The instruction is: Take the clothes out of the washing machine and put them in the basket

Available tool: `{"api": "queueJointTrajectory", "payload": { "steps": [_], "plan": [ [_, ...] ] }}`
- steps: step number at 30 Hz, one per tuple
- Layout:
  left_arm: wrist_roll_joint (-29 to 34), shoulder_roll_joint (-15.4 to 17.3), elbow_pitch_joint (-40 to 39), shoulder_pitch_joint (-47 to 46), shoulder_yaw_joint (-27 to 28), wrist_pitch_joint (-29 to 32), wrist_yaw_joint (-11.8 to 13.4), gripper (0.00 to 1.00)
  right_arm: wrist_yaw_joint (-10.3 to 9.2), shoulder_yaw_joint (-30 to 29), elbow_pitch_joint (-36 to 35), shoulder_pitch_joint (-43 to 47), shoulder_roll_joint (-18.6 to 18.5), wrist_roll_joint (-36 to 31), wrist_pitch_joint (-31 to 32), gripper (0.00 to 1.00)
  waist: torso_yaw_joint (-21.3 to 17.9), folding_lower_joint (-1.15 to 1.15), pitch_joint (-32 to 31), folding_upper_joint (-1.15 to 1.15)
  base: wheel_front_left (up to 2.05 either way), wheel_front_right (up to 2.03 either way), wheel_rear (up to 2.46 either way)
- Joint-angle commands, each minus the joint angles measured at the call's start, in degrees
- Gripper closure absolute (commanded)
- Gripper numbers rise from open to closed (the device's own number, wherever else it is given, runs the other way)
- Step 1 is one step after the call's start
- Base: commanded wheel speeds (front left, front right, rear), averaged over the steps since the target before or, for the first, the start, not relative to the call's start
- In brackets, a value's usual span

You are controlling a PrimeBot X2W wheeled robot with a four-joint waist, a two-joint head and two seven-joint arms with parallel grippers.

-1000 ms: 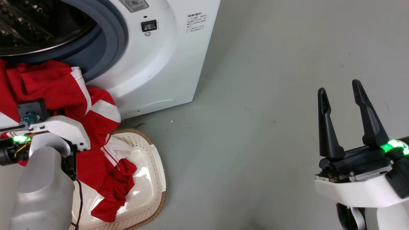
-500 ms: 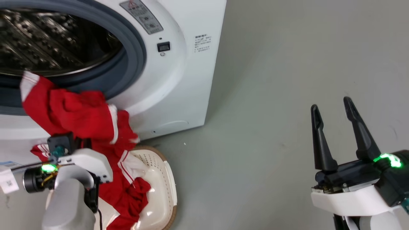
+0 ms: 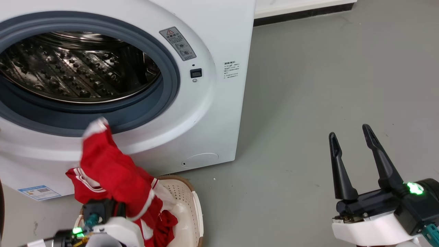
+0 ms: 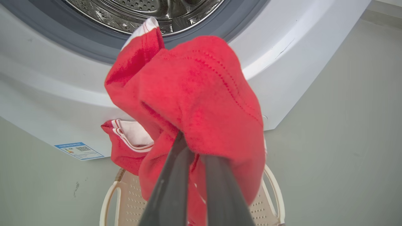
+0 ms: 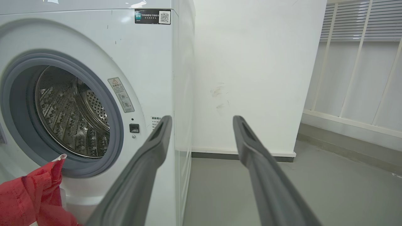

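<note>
Right now you have the machine (image 3: 212,113) across the upper left of the head view, its door opening facing you. Its grey seal (image 3: 168,89) rings the perforated steel drum (image 3: 79,68). A grey floor (image 3: 308,85) runs off to the right of it, and the right wrist view shows a white wall (image 5: 251,62) behind the machine's side.

The basket (image 3: 197,212) sits on the floor just in front of the machine's lower front, close to its foot. A blue label (image 3: 39,192) on the machine lies to the left of it.

The clothes (image 3: 109,168) are out of the drum. They hang as a red bundle in front of the machine, below the seal and above the basket. A white-trimmed corner sticks up and overlaps the seal's lower edge in the head view. The lower end drops inside the basket. A striped red fold juts out to the left, beyond the basket's rim.

Your left hand (image 4: 193,150) is over the basket. Its two fingers are pinched close together on the clothes and their tips are buried in the fabric.

Your right hand (image 3: 349,132) is over bare floor, well apart from the basket. Its fingers are spread wide and hold nothing.
</note>
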Motion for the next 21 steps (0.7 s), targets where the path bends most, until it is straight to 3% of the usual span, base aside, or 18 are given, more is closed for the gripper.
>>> {"api": "queueJointTrajectory", "payload": {
  "steps": [1, 10, 21],
  "plan": [
    [0.35, -0.28, 0.09, 1.12, -0.19, -0.15, -0.15, 1.00, -0.04, 0.14, -0.14, 0.77, -0.01, -0.05, -0.11, 0.00, 0.25, 0.01, -0.19, 0.00, 0.00, 0.00, 0.00],
    [0.96, -0.37, 7.09, -0.54, -1.11, -0.15, -1.18, 1.00, -0.04, 0.35, -1.01, -1.57, -0.01, 0.20, -0.11, 0.00, -0.01, 0.01, 4.24, 0.00, 0.00, 0.00, 0.00],
    [1.92, 2.45, 23.80, -13.84, -2.38, -0.15, -1.57, 1.00, -0.05, 0.61, -2.58, -8.81, -0.01, 1.13, -0.11, 0.00, -1.95, 0.01, 18.01, 0.00, 0.00, 0.00, 0.00]
  ]
}}
